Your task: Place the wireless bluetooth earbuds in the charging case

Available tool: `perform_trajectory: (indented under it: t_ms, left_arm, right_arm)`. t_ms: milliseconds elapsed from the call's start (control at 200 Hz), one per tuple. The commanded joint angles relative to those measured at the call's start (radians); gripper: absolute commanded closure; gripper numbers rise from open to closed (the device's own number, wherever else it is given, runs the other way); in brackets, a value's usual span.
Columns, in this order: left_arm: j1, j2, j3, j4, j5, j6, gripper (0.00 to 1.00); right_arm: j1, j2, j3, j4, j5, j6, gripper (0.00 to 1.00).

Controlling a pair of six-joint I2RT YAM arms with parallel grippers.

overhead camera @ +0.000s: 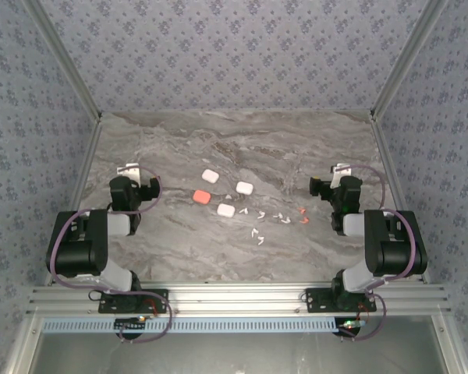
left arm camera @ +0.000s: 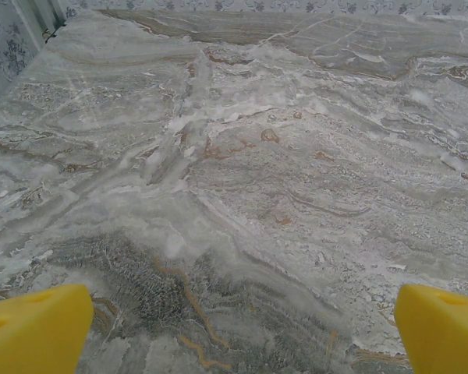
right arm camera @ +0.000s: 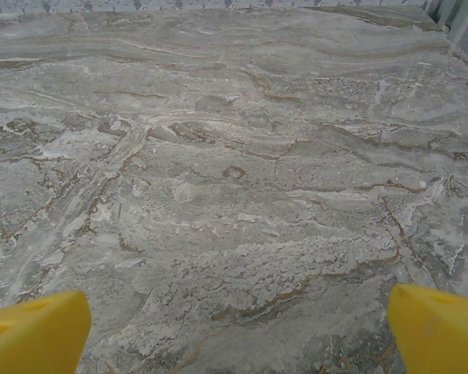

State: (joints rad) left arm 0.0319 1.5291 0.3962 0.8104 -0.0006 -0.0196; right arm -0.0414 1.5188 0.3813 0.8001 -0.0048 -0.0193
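Note:
Several charging cases lie in the middle of the marble table: white ones and one orange-red case. All look closed. To their right are scattered the tiny earbuds, several white ones and two orange-red ones. My left gripper rests far left of the cases, open, its yellow fingertips wide apart over bare marble. On the right side my right gripper is open too, with nothing between its yellow fingertips.
Patterned walls close the table at the back and both sides, with metal posts in the corners. An aluminium rail carries both arm bases at the near edge. Bare marble stretches behind the cases.

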Motion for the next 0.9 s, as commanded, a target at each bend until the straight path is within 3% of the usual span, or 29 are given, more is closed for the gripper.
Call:
perform_trajectory:
  t_ms: [0, 90, 270, 460, 680, 894]
  left_arm:
    - [-0.002, -0.015, 0.02, -0.017, -0.007, -0.01, 0.01]
    - [-0.004, -0.131, 0.046, -0.161, -0.04, -0.019, 0.01]
    - [-0.004, -0.363, 0.124, -0.429, -0.049, -0.116, 0.01]
    - [-0.004, -0.402, 0.333, -0.852, 0.024, -0.339, 0.01]
    - [-0.039, -0.403, 0.375, -1.003, 0.189, -0.531, 0.01]
    - [-0.095, -0.396, 0.348, -0.996, 0.289, -0.583, 0.01]
  right_arm:
    - [-0.014, 0.003, 0.008, 0.008, -0.018, 0.007, 0.0]
    - [-0.023, -0.028, 0.025, -0.037, -0.044, 0.008, 0.0]
    - [-0.038, -0.174, 0.152, -0.371, -0.085, 0.007, 0.0]
    - [0.023, -0.279, 0.308, -0.701, -0.205, -0.008, 0.0]
    - [0.251, -0.241, 0.5, -1.036, -0.299, -0.245, 0.0]
    - [0.391, -0.079, 0.647, -1.224, -0.385, -0.543, 0.0]
